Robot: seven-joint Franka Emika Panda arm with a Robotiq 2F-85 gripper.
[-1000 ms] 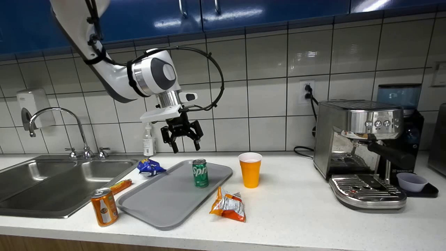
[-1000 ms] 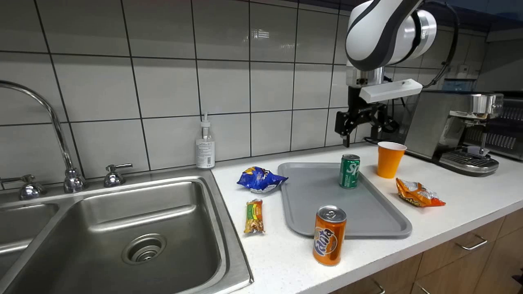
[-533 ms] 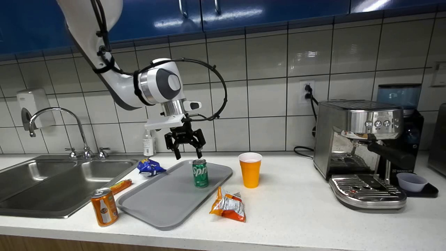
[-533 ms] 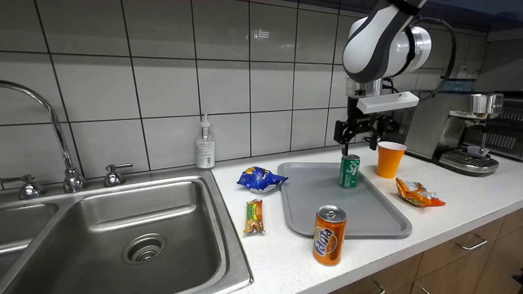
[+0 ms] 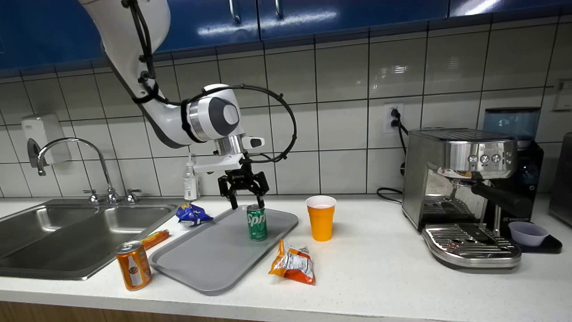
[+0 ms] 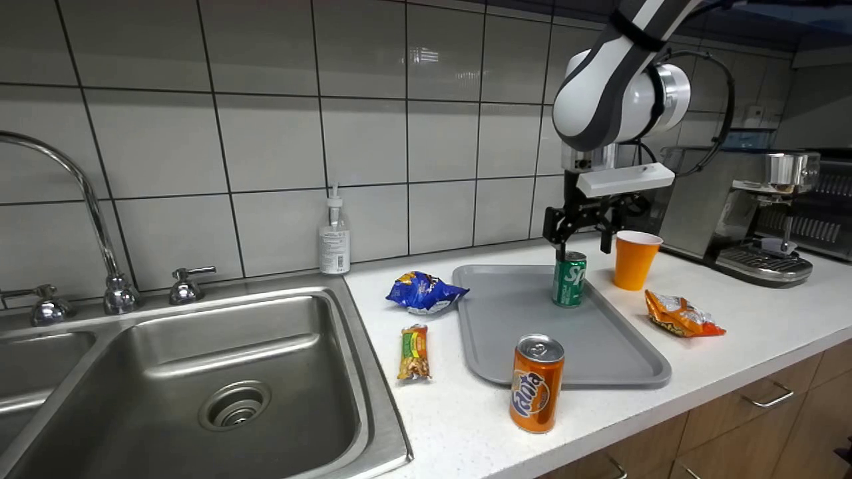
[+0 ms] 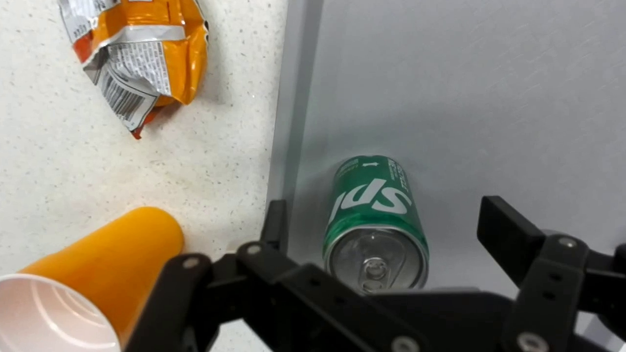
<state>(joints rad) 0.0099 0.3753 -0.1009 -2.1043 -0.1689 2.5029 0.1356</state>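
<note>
My black gripper (image 5: pixel 247 205) is open and empty, low above the green Sprite can (image 5: pixel 257 224). In the wrist view the can (image 7: pixel 374 205) appears between the two spread fingers, with space on either side. Part of its lid is hidden behind the gripper's linkage. The can stands upright on a grey tray (image 5: pixel 214 257). In an exterior view a finger of the gripper (image 6: pixel 583 253) overlaps the can's top rim; whether they touch I cannot tell.
Right of the tray are an orange cup (image 5: pixel 321 219) and an orange snack bag (image 5: pixel 292 264). A Fanta can (image 6: pixel 538 386), a snack bar (image 6: pixel 414 352) and a blue packet (image 6: pixel 425 293) lie around its other side, near the sink (image 6: pixel 373 372). A coffee machine (image 5: pixel 460 179) stands farther right.
The arm has come down toward the Sprite can and, in an exterior view, slightly rightward. The fingers have stayed spread. The can, tray and other items have not moved.
</note>
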